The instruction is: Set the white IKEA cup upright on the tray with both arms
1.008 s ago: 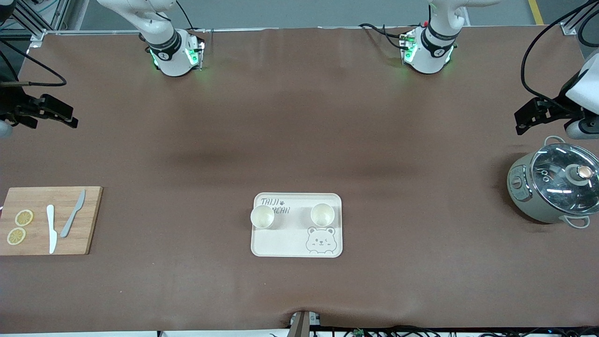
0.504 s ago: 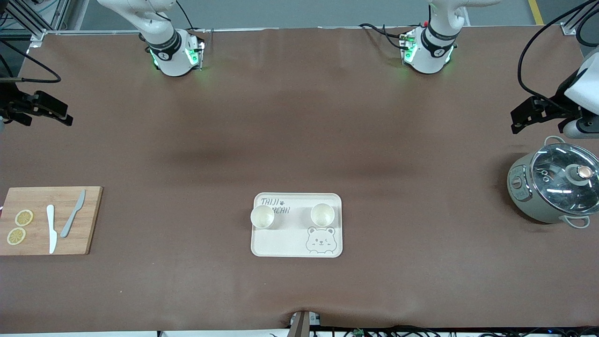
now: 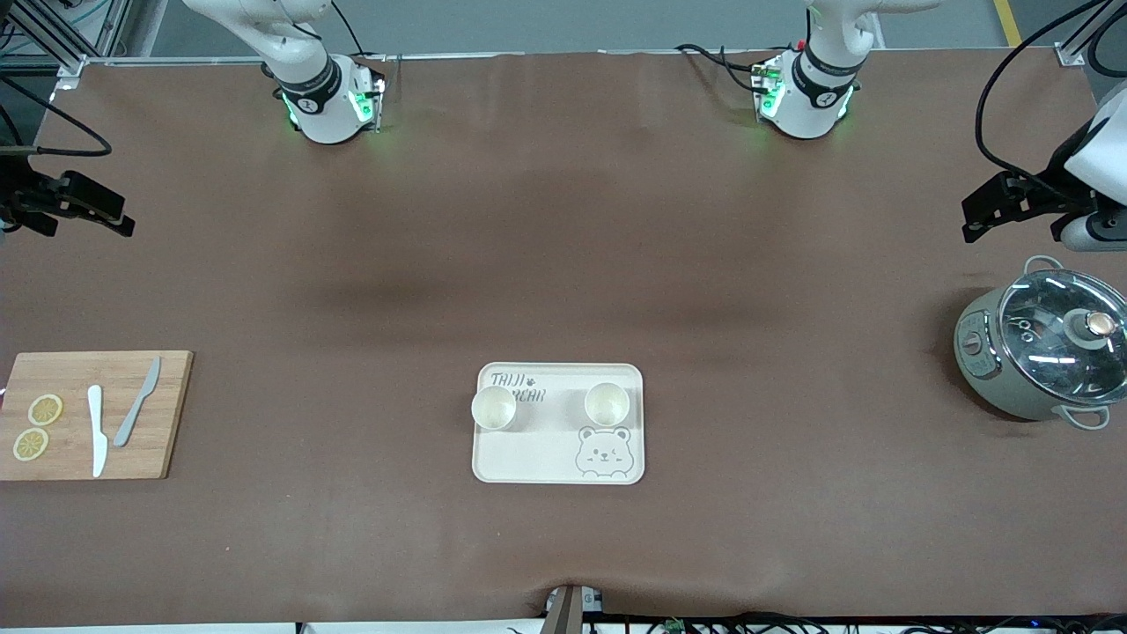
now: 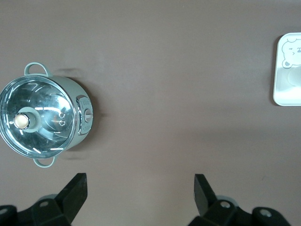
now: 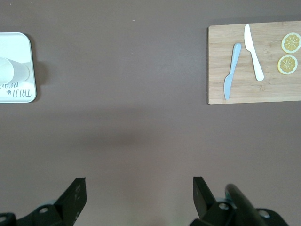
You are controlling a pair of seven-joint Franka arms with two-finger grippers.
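The cream-white bear tray (image 3: 546, 440) lies at the table's middle, toward the front camera. Two white cups stand upright on it: one (image 3: 493, 409) at the edge toward the right arm's end, one (image 3: 607, 403) above the bear drawing. My left gripper (image 3: 973, 218) is open and empty, up over the table at the left arm's end, near the pot. My right gripper (image 3: 121, 218) is open and empty over the right arm's end. The left wrist view shows open fingers (image 4: 140, 188) and the tray's edge (image 4: 282, 96). The right wrist view shows open fingers (image 5: 139, 190), the tray (image 5: 23, 44) and a cup (image 5: 11, 70).
A wooden cutting board (image 3: 167, 414) with two knives and two lemon slices lies at the right arm's end. A grey-green pot with a glass lid (image 3: 1039, 352) stands at the left arm's end, under the left gripper's side.
Both grippers have stayed about where they were. The cups and the tray have not moved.
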